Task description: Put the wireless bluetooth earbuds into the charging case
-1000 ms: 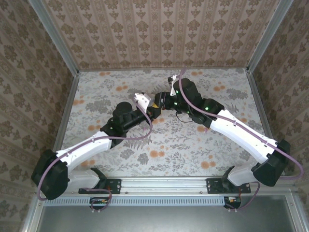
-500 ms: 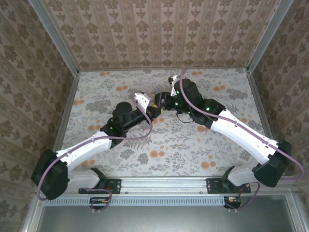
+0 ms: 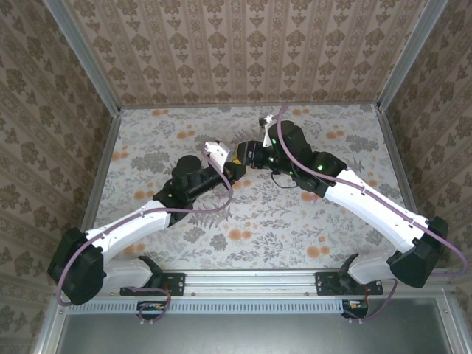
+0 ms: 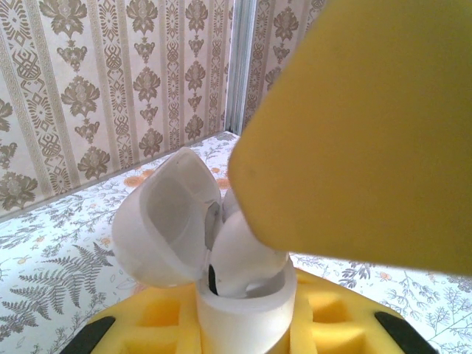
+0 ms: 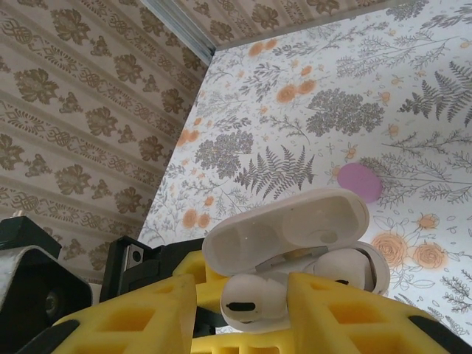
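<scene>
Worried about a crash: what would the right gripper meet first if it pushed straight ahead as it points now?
Likely the open white clamshell charging case, held by the left gripper; the right gripper is open around a small white rounded earbud at its mouth, though depth is unclear.

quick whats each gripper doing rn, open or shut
Left gripper: closed, holding the open charging case.
Right gripper: open around an earbud at the case's opening.

Charging case (image 4: 243, 310): base cut off by the left wrist view's lower edge, right flank and one earbud (image 4: 247, 254) masked by a blurred yellow finger (image 4: 361, 125), too small overhead to make out; right gripper (image 5: 242, 299) open around the earbud.
</scene>
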